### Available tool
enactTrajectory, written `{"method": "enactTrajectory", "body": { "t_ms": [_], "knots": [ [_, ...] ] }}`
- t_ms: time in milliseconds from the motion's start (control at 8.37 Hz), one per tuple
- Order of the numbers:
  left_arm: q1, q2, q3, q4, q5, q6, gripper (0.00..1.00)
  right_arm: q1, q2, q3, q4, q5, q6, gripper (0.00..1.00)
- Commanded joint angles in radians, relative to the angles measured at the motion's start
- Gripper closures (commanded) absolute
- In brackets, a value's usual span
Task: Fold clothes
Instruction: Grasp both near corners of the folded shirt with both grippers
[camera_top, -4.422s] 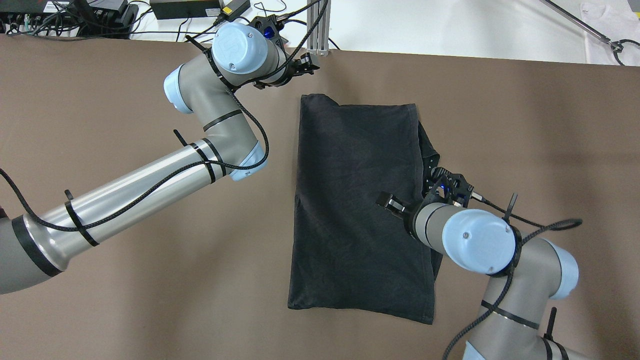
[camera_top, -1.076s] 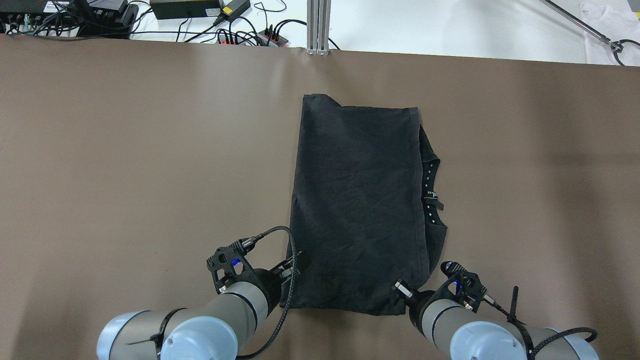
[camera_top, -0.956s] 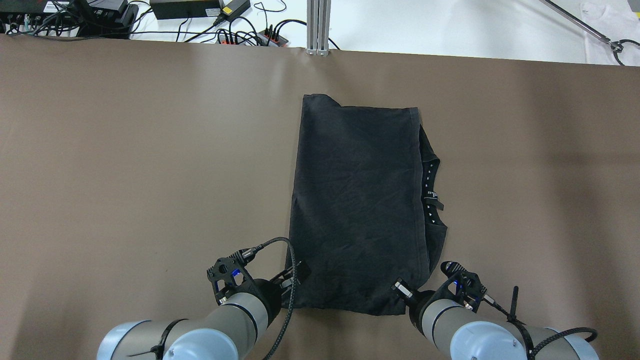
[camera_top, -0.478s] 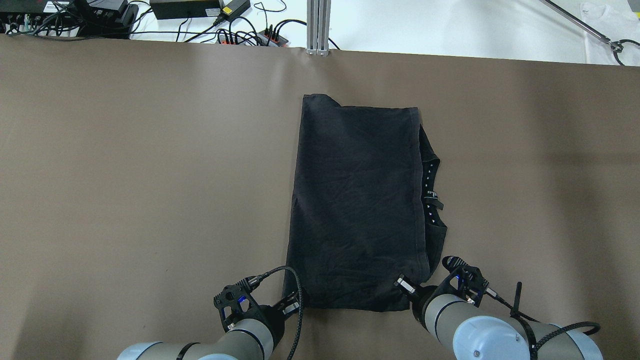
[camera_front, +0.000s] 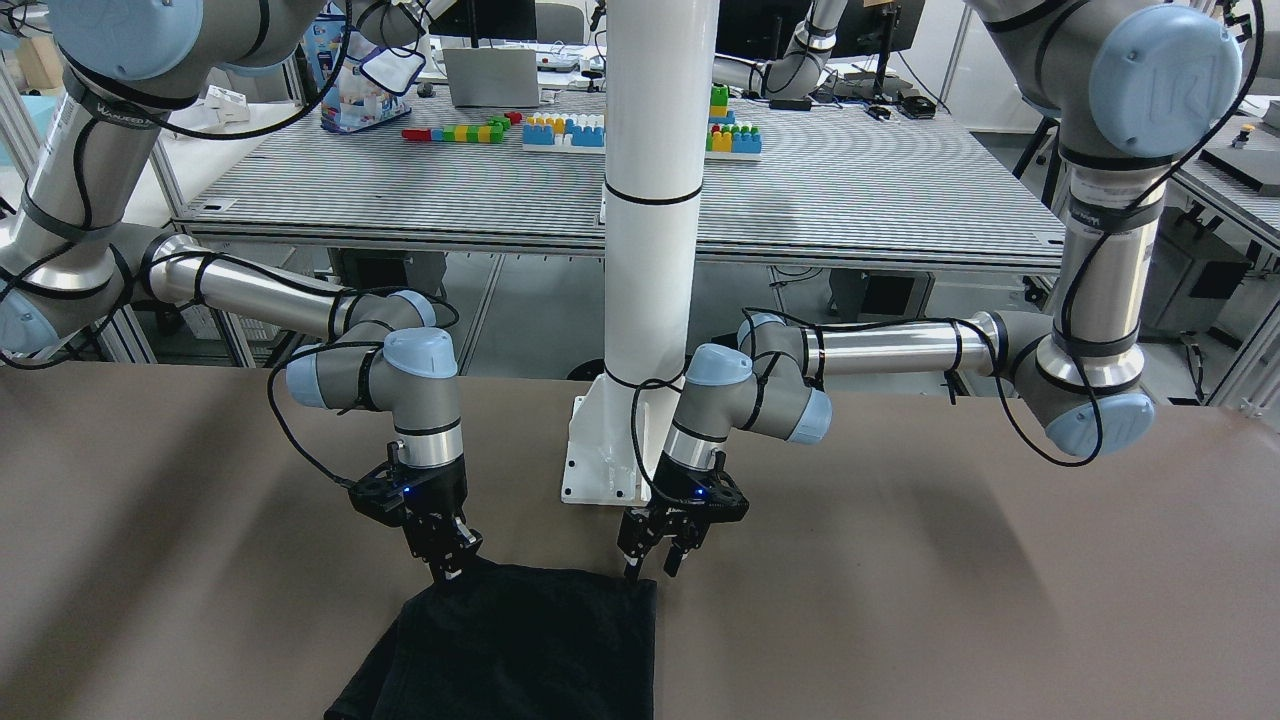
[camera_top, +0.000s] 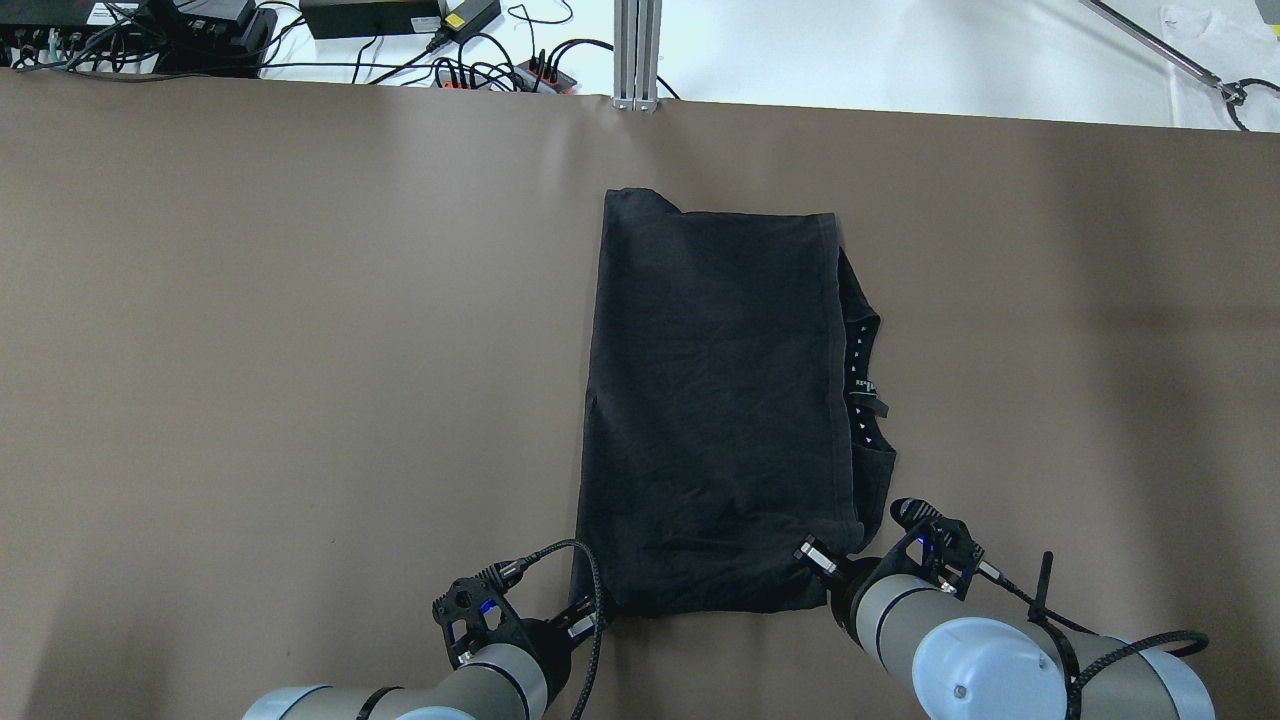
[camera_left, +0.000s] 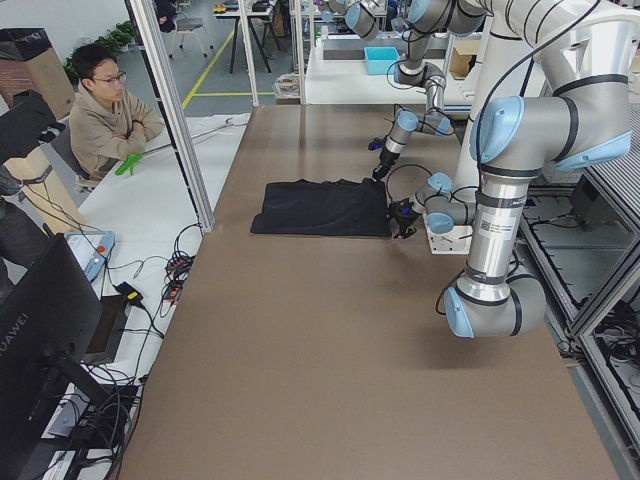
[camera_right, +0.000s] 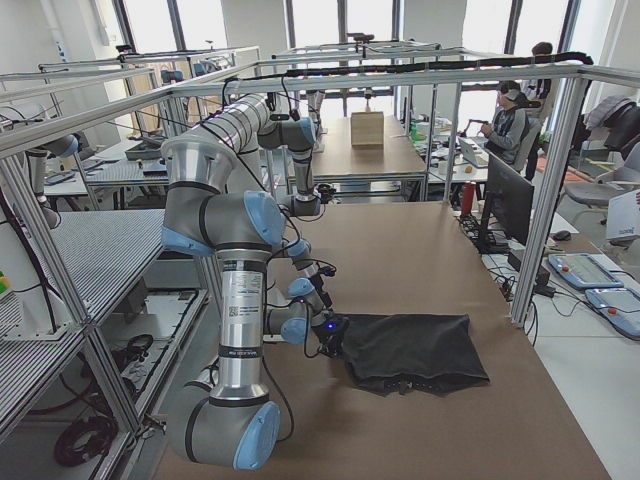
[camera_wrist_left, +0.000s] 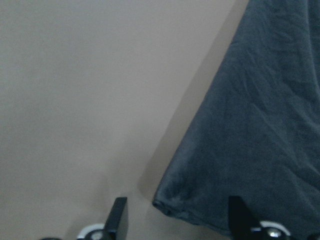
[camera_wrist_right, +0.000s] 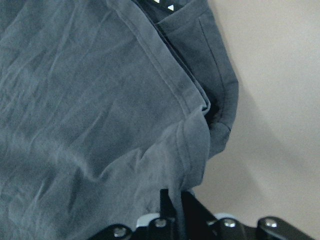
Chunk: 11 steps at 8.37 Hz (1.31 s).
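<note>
The black garment (camera_top: 715, 400) lies flat on the brown table (camera_top: 250, 300), folded into a long rectangle, with a collar edge showing along its right side. My left gripper (camera_top: 592, 625) is open at the near left corner; in the left wrist view (camera_wrist_left: 175, 220) its fingers straddle that corner of the garment (camera_wrist_left: 260, 125). My right gripper (camera_top: 815, 560) is shut on the near right corner, where the cloth (camera_wrist_right: 90, 110) bunches into its closed fingers (camera_wrist_right: 172, 205). The front-facing view shows the left gripper (camera_front: 653, 565) with its fingers apart and the right gripper (camera_front: 447, 565) pinching the garment (camera_front: 520, 640).
The white pillar (camera_front: 655, 200) and its base plate (camera_front: 590, 460) stand just behind both grippers. An aluminium post (camera_top: 637, 50) and cables (camera_top: 480, 70) sit at the table's far edge. A seated person (camera_left: 105, 110) is beyond the far side.
Both arms came from the garment's far and right sides to its near corners. In the last second the left gripper drew back toward me and the near right corner shifted slightly forward.
</note>
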Motion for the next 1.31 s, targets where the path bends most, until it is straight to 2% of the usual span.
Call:
{"method": "enactTrajectory", "body": {
  "t_ms": [0,359,717,956,1195],
  "knots": [
    [-0.010,0.000,0.006,-0.009,-0.012,0.001,0.39,0.002,0.000,0.002,0.001,0.001,-0.003,1.00],
    [-0.017,0.011,0.006,-0.011,-0.014,-0.001,0.54,0.003,0.000,0.005,0.001,0.001,-0.003,1.00],
    [-0.028,0.012,0.008,-0.015,-0.014,-0.001,0.56,0.005,-0.001,0.009,-0.001,0.001,-0.004,1.00],
    [-0.031,0.011,0.008,-0.021,-0.014,-0.002,0.67,0.005,-0.001,0.014,0.001,0.001,-0.004,1.00],
    [-0.031,0.011,0.008,-0.023,-0.015,-0.002,0.68,0.005,-0.001,0.014,-0.001,0.002,-0.006,1.00]
  ]
}}
